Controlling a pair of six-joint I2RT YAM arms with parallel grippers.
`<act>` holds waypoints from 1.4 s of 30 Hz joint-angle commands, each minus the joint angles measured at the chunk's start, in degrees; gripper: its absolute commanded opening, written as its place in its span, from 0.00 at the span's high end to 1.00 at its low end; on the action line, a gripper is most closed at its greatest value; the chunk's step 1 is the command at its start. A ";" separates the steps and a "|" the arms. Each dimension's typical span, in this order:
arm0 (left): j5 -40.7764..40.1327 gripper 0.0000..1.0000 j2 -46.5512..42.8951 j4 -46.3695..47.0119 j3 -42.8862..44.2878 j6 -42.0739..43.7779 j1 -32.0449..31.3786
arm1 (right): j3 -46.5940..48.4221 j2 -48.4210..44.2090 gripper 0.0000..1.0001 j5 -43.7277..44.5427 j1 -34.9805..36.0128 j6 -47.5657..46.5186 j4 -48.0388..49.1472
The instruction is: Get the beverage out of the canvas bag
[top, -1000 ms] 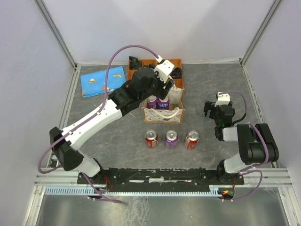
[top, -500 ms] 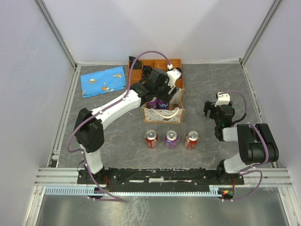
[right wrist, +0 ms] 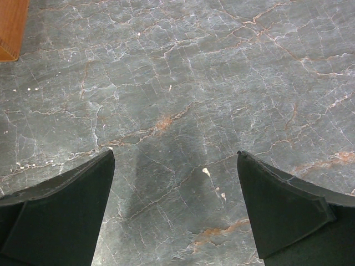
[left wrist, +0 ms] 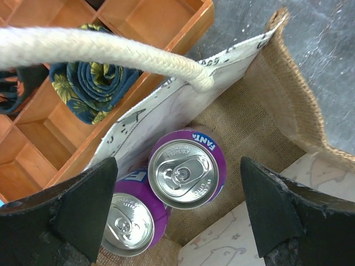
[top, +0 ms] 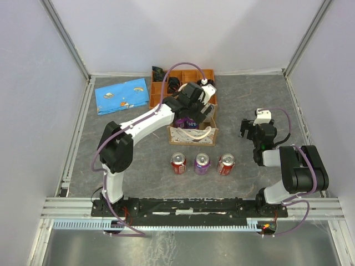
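**Operator:** Status of the extraction?

**Guide:** Not complete. You have the left tool [left wrist: 177,162] over the canvas bag [left wrist: 270,105]. Its jaws are spread wide and grip nothing. An upright purple can [left wrist: 184,173] sits below, between them. A second purple can [left wrist: 131,223] stands against it inside the bag.

**Operator:** What is already out?

**Guide:** Three cans [top: 202,163] stand in a row on the counter [right wrist: 177,66], just in front of the bag. You have yet to close on a can, lift it and set it down. Your right tool [right wrist: 176,154] is wide open and empty, well apart from the bag.
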 commanded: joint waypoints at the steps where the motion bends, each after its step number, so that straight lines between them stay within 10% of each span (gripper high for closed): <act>1: -1.03 0.03 1.26 0.47 2.15 1.48 0.10 | 1.65 -0.21 0.01 0.36 0.16 -0.55 1.22; 26: -0.48 0.09 6.75 1.62 1.97 1.18 1.01 | 1.61 -0.24 0.01 0.36 0.21 -0.59 1.18; 32: -0.54 0.67 6.92 2.93 1.42 0.66 0.99 | 1.65 -0.21 0.01 0.36 0.20 -0.54 1.21; 38: -1.39 0.96 6.88 0.78 2.65 0.49 0.99 | 1.65 -0.22 0.01 0.36 0.20 -0.54 1.17; 42: -2.10 0.97 3.17 0.64 2.80 1.16 0.99 | 1.65 -0.23 0.01 0.36 0.21 -0.57 1.22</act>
